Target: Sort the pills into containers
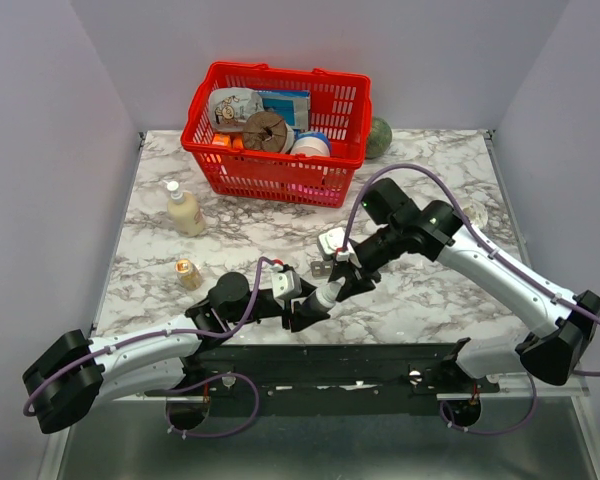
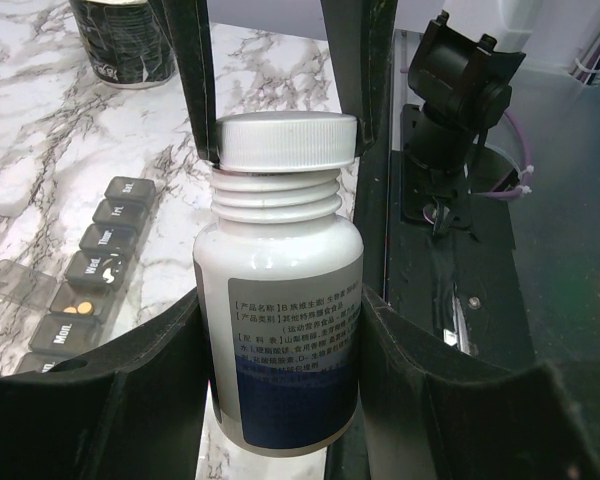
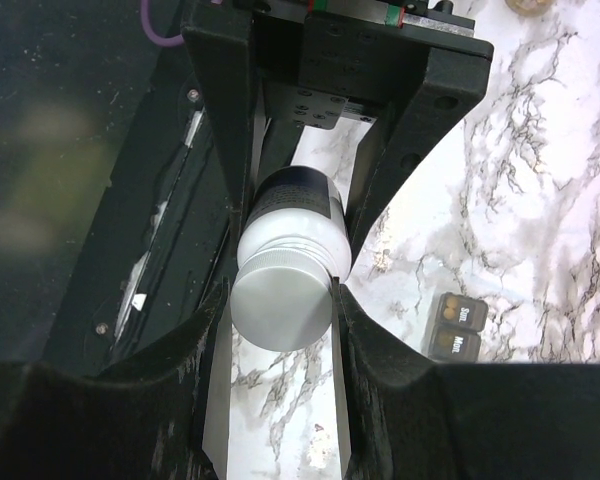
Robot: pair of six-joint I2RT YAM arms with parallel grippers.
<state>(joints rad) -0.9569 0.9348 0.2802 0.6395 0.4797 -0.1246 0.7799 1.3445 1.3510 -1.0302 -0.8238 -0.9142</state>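
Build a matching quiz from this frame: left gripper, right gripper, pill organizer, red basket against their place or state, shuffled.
1. left gripper
2. right gripper
3. pill organizer
4. red basket

A. on the table, one lid open
B. shut on the cap of the white bottle
C. far edge of the table
D. shut on the white bottle's body

Pairs: 1-D, 2-B, 3-A, 4-C
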